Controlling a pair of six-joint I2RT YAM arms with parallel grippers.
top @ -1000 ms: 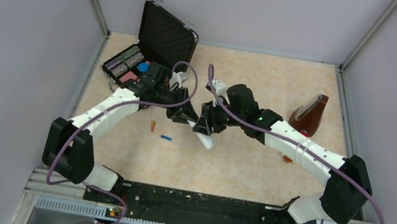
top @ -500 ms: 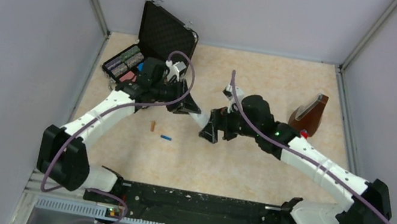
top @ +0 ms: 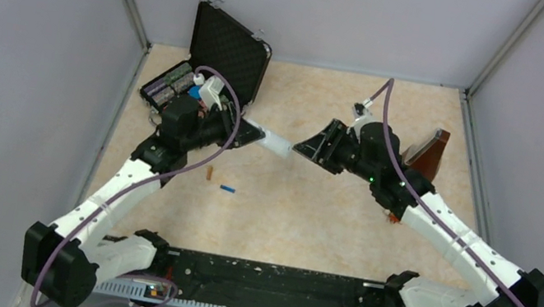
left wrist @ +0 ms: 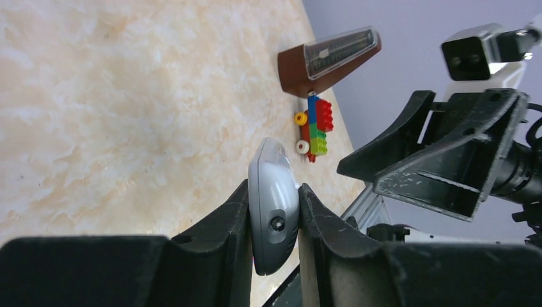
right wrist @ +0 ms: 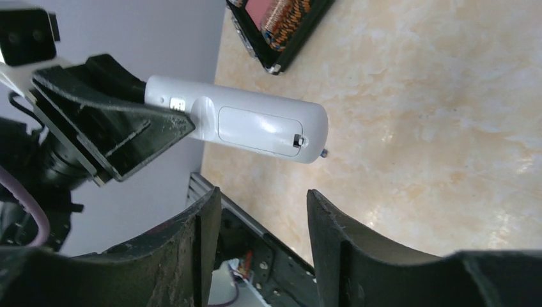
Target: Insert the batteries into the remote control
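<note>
The slim white-grey plastic remote control (right wrist: 255, 125), a bar with rounded ends, hangs above the beige surface (top: 309, 210) – pinched at one end by the left gripper (top: 248, 134), roughly level, its free end pointing right. One face shows a rectangular panel outline with a small catch. The tiny orange-brown cylindrical battery (top: 209, 172) and the tiny bright blue cylindrical battery (top: 227, 189) lie on the surface – close together, not touching, nearer the arm bases than the remote.

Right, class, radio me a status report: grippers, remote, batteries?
Left gripper: jaws shut on remote control, held aloft. Right gripper: jaws open, empty, facing its free end. Orange battery, blue battery lie on table, unloaded. Back cover looks closed.
</note>
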